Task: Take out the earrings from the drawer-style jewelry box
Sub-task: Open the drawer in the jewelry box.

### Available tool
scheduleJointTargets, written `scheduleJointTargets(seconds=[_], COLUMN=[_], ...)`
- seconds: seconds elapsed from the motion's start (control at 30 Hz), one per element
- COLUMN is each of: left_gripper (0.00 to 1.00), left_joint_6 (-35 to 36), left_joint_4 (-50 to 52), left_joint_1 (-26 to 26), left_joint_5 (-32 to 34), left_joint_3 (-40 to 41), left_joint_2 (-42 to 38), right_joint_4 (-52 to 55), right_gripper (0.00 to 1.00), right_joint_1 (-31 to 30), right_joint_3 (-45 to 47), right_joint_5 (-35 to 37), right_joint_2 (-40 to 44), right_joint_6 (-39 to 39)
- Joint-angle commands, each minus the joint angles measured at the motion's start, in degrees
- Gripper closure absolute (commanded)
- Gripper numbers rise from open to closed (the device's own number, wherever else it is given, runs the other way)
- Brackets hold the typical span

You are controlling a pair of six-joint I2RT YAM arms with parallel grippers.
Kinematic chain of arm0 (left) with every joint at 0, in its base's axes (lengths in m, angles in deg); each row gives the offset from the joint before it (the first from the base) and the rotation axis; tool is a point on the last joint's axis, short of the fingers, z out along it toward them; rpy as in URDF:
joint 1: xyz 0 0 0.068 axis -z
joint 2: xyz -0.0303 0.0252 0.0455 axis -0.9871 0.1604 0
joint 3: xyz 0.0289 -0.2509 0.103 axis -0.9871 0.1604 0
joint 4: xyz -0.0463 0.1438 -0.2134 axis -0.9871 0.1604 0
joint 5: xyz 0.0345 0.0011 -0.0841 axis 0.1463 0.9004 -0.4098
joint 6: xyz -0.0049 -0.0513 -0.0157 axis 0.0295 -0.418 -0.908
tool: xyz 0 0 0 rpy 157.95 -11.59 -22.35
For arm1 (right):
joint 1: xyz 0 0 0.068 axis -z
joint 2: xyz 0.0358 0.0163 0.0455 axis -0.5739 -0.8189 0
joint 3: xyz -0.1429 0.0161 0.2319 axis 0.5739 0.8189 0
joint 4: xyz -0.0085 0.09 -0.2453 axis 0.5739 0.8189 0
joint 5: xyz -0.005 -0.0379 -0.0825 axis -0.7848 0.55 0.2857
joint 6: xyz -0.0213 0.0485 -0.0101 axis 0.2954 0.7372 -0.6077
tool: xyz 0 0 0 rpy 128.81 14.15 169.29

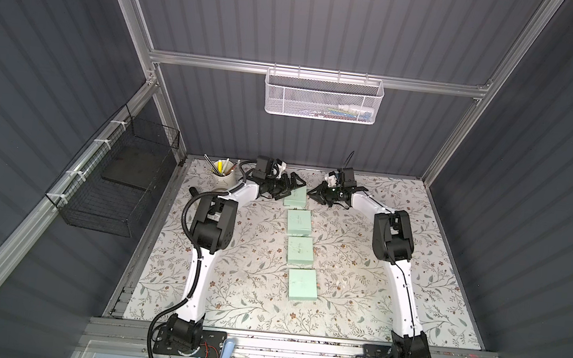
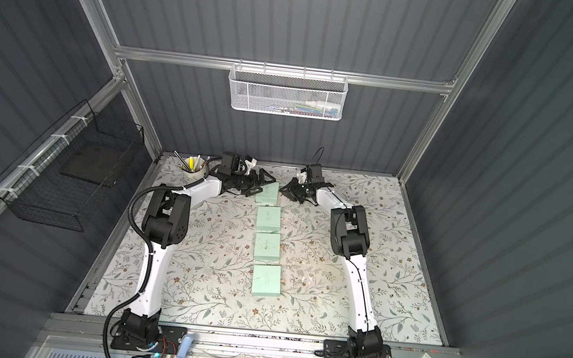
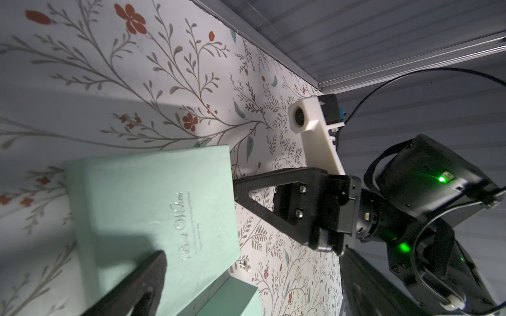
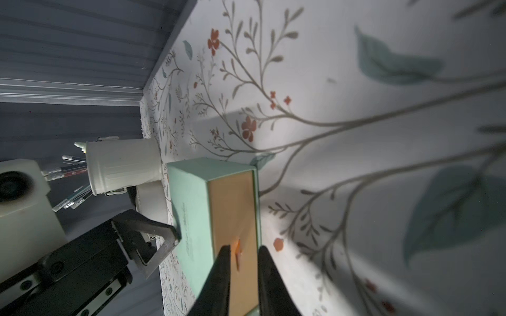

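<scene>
Right wrist view: my right gripper (image 4: 242, 246) straddles the orange drawer tab (image 4: 238, 253) with narrowed jaws, grip unclear; next, pinch and pull straight.

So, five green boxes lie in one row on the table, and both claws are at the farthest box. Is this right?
Not quite. The row has four green boxes, not five; both top views show this. The left claw and the right claw are indeed at the farthest box.
</scene>
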Motion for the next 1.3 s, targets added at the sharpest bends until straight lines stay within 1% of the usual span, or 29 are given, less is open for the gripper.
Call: scheduleJointTargets(seconds=[0.0,0.13,0.3,0.47,0.93,1.27], left_gripper=[0.00,0.00,0.00,0.00,0.00,0.00], left_joint_6=[-0.35,-0.26,-0.23,-0.35,-0.58,-1.18], left_joint_4=[-0.09,-0.10,-0.34,-0.39,-0.69,-1.22], left_joint_1=[0.40,0.39,0.30,0.30,0.13,0.04], left_joint_5=[-0.67,-0.88,-1.00,-1.00,-1.24,-1.58], left_joint_3=[-0.77,-0.68,-0.46,-0.60,-0.59,-1.12], left_joint_2=[0.95,1.03,0.90,0.97,1.21,1.39], right_joint_4=[2.19,2.28,3.72,5.38,5.31,8.04], right_gripper=[0.79,0.78,0.78,0.80,0.79,0.85], right_joint_1=[-0.46,-0.61,-0.61,-0.61,-0.85,-1.07], right_joint_3=[-1.32,-2.48,-4.68,-7.42,-6.58,-10.27], right_joint_5=[0.95,-0.22,0.00,-0.94,-0.21,-0.52], right_joint_2=[-0.06,-1.28,-2.31,-4.16,-3.74,-5.51], right_joint_6=[0.01,0.40,0.23,0.48,0.27,-0.26])
